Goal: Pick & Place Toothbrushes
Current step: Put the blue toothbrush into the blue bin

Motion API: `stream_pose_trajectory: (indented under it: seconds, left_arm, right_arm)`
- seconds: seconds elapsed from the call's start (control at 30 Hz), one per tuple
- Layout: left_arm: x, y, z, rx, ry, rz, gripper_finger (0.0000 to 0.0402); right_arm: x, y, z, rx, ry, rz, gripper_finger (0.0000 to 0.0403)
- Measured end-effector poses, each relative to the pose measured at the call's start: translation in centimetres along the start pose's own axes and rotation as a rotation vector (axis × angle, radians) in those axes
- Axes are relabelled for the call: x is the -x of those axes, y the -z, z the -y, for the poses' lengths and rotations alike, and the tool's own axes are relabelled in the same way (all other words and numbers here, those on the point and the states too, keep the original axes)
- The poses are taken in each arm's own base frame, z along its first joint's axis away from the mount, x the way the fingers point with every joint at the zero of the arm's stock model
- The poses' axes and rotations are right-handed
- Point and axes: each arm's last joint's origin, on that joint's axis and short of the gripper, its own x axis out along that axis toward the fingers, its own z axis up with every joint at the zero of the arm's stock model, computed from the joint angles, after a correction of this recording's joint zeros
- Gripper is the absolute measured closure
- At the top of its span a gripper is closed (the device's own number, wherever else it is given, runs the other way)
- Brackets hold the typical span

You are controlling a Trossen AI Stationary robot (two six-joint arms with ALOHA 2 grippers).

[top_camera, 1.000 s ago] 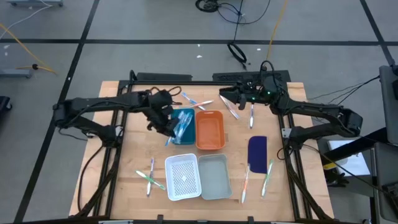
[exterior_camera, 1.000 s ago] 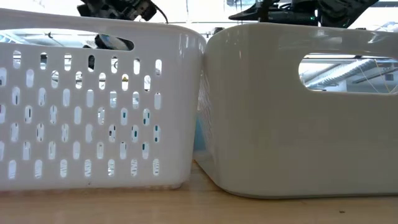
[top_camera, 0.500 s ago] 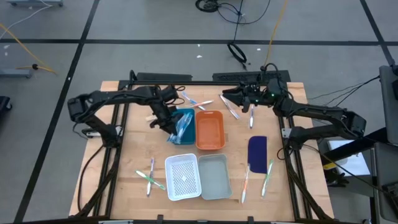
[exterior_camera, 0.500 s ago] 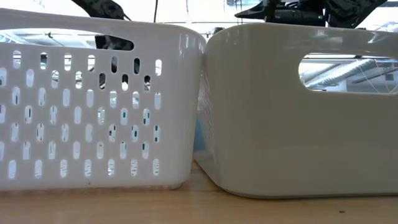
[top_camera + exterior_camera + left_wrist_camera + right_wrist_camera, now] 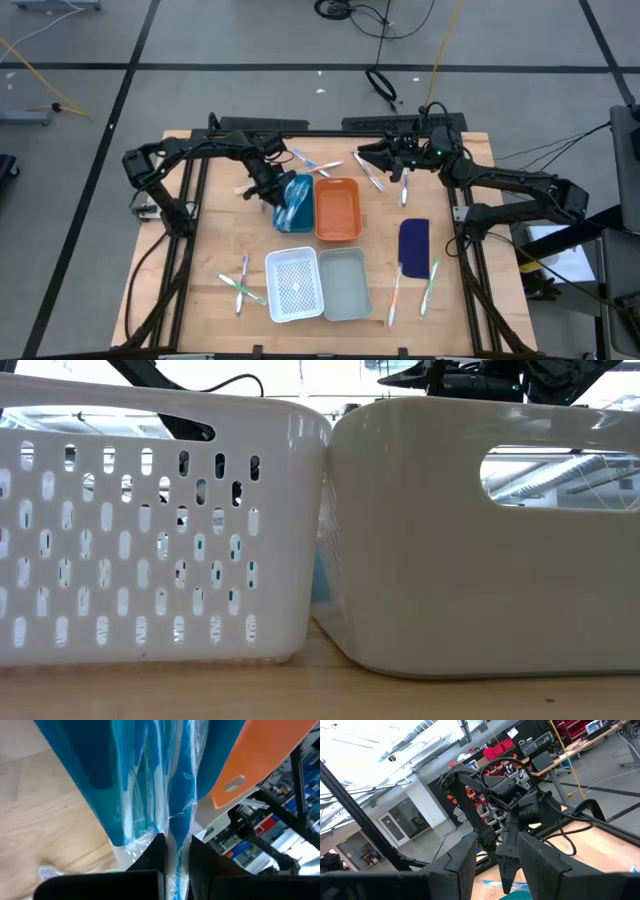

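Note:
My left gripper (image 5: pixel 270 190) (image 5: pixel 175 865) is at the left rim of the blue tray (image 5: pixel 297 203), shut on a toothbrush (image 5: pixel 177 815) in a clear wrapper. More wrapped toothbrushes lie in that tray. Loose toothbrushes lie flat on the table at the far middle (image 5: pixel 312 163) (image 5: pixel 368 172), the near left (image 5: pixel 240 283) and the near right (image 5: pixel 395 295) (image 5: pixel 430 285). My right gripper (image 5: pixel 365 152) (image 5: pixel 500 870) hangs raised over the table's far right, open, with nothing between its fingers. My left gripper pinches the wrapped toothbrush (image 5: pixel 174 845) between its two fingers, near one end. The fingers slant down from the table's left and lie along it. The rest of the toothbrush reaches forward into the blue tray beside the others; whether it rests there I cannot tell.
An orange tray (image 5: pixel 337 210) stands right of the blue one. A white perforated basket (image 5: pixel 293 285) (image 5: pixel 150 530) and a grey bin (image 5: pixel 346 283) (image 5: pixel 480 530) stand at the near middle. A dark blue flat piece (image 5: pixel 413 243) lies to the right.
My left gripper has come down toward the blue tray and moved slightly toward the far edge, rolling as it went, still shut on the toothbrush. Its arm has swung inward over the table's left.

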Motion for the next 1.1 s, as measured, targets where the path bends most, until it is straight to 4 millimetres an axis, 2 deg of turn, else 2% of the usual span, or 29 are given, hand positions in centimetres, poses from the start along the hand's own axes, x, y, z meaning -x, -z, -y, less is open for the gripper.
stream_pose_trajectory:
  seconds: [0.5,0.7,0.9,1.1]
  left_arm:
    - [-0.9,0.2,0.4,-0.043,-0.049,0.055,0.0369]
    - [-1.4,0.3,0.2,-0.057,-0.098,0.088,0.0353]
    - [-1.4,0.3,0.2,-0.058,-0.108,0.106,0.0318]
    - [-1.2,0.5,0.4,-0.069,-0.085,0.087,0.0257]
  right_arm:
    - [0.0,0.0,0.0,0.011,0.001,0.0,0.0268]
    - [0.0,0.0,0.0,0.011,0.001,0.0,0.0268]
    - [0.0,0.0,0.0,0.011,0.001,0.001,0.0268]
    - [0.0,0.0,0.0,0.0,0.003,0.002,0.0268]
